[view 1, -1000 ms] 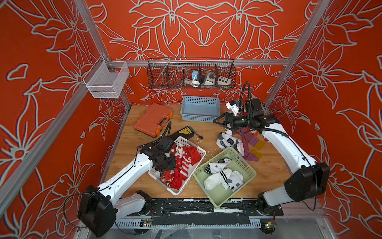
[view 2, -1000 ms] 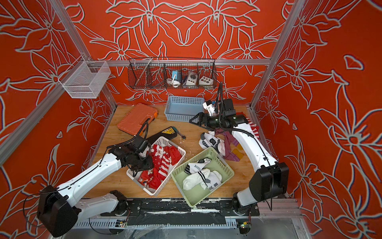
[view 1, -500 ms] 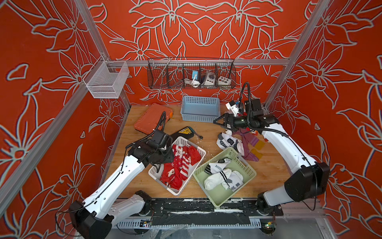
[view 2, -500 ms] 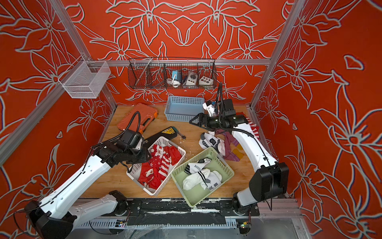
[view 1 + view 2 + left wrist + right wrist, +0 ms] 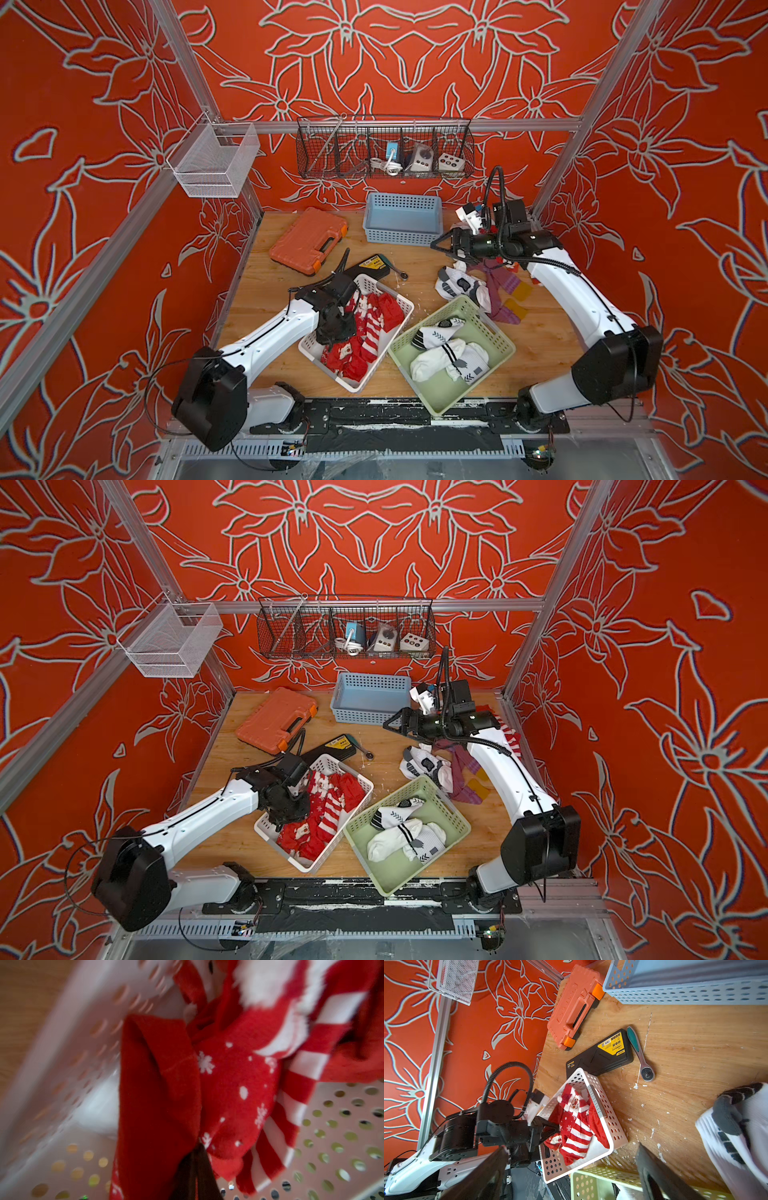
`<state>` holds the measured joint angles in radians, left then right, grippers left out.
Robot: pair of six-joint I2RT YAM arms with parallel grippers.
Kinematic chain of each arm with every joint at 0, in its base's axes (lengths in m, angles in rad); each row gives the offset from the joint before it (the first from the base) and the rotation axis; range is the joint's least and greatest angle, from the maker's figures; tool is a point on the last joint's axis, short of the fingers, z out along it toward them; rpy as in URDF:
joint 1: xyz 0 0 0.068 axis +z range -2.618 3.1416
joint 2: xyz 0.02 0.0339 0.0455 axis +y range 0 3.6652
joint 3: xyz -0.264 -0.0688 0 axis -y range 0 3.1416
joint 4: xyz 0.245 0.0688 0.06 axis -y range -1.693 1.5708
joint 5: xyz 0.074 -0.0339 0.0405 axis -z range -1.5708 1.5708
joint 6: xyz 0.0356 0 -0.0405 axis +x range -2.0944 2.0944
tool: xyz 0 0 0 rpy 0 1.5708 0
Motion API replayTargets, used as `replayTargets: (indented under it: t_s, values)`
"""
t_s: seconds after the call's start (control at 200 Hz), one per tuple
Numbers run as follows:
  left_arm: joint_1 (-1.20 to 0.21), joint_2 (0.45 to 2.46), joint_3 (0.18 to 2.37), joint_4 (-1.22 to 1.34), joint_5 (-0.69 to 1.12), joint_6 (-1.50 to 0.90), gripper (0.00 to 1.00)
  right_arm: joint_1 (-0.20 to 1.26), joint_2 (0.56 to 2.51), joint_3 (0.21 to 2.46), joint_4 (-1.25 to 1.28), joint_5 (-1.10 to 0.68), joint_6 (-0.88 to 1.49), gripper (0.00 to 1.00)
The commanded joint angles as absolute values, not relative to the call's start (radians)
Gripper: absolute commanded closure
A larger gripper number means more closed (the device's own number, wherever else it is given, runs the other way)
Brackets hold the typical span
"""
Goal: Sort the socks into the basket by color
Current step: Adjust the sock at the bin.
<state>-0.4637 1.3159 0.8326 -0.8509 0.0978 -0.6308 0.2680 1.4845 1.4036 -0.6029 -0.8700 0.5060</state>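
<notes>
Pinches red sock (image 5: pixel 158 1093) with closed left jaws inside white basket (image 5: pixel 390 293), likely tucking it among reds; holds right jaws wide open, empty, above white socks (image 5: pixel 457 286) and purple socks (image 5: pixel 494 286) loose on tabletop (image 5: pixel 415 257)

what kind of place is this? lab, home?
Most likely a lab robot cell, not a home: aluminium frame with printed floral wall panels, left arm and right arm mounted at a wooden tabletop's edge.
</notes>
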Motion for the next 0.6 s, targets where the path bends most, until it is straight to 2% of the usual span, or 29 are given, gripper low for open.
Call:
replayTargets:
  t_s: [0.0,0.22,0.34,0.445,0.595]
  values:
    - [-0.456,1.375,0.828,-0.766,0.13,-0.656,0.93,0.256,1.48,1.384,-0.607,-0.858,0.49,0.03]
    - [-0.455,1.5,0.85,-0.698,0.149,-0.627,0.86,0.242,1.471,1.374,-0.607,-0.858,0.488,0.03]
    - [-0.455,1.517,0.855,-0.7,0.156,-0.617,0.71,0.231,1.47,1.375,-0.618,-0.849,0.48,0.02]
    - [-0.456,1.488,0.865,-0.725,0.143,-0.607,0.51,0.212,1.474,1.374,-0.621,-0.84,0.482,0.02]
    - [-0.455,1.422,0.893,-0.775,0.13,-0.589,0.43,0.186,1.499,1.401,-0.653,-0.797,0.469,0.02]
